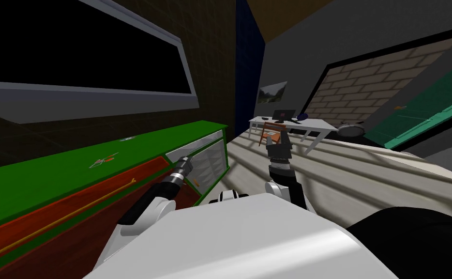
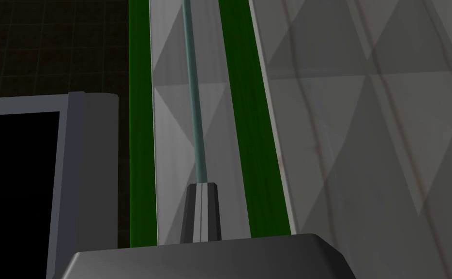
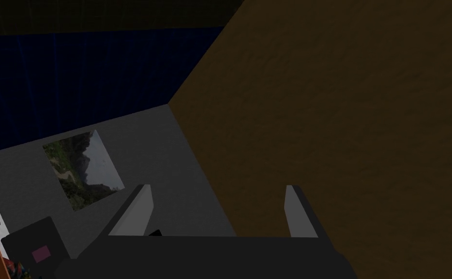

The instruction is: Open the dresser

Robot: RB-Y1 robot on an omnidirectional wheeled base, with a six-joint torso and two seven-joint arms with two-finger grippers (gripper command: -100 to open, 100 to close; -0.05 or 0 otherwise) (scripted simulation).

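Note:
A long green dresser point(image 1: 51, 174) runs along the wall on my left, with red drawer fronts and a grey-fronted section point(image 1: 205, 150) at its far end. My left gripper point(image 1: 187, 161) reaches that grey section. In the left wrist view its fingers point(image 2: 201, 208) are pressed together on a thin teal bar handle point(image 2: 193, 97). The handle runs along a narrow grey drawer front point(image 2: 172, 121) between two green frame strips. My right gripper point(image 1: 278, 141) is raised in front of me, away from the dresser. In its wrist view the right gripper point(image 3: 218, 198) stands open with nothing between its fingers.
A grey-framed window point(image 1: 75, 58) hangs above the dresser. Small items point(image 1: 104, 160) lie on the dresser top. Across the striped floor stand a white desk point(image 1: 317, 127) with a monitor point(image 1: 284, 115) and an orange chair point(image 1: 271, 134). A rounded black shape point(image 1: 414, 237) lies by my right side.

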